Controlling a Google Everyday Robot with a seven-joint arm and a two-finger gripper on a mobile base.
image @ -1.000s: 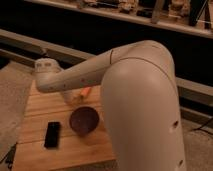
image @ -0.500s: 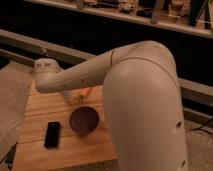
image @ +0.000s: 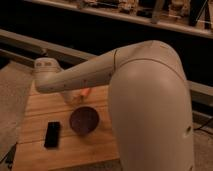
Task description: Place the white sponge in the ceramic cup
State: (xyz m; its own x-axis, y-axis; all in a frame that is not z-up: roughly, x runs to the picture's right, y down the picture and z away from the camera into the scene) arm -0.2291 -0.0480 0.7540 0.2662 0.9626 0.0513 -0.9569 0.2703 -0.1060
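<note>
The scene is dim and warm-toned, the whole picture soft and slightly blurred. Light falls from above onto the pale arm (image: 145, 100), whose upper curve is brightest. The end effector (image: 75, 96) sits below the arm's forearm, mostly hidden in its shade. The wooden worktop (image: 35, 155) below it glows amber; behind and above it the background sinks into near black.
</note>
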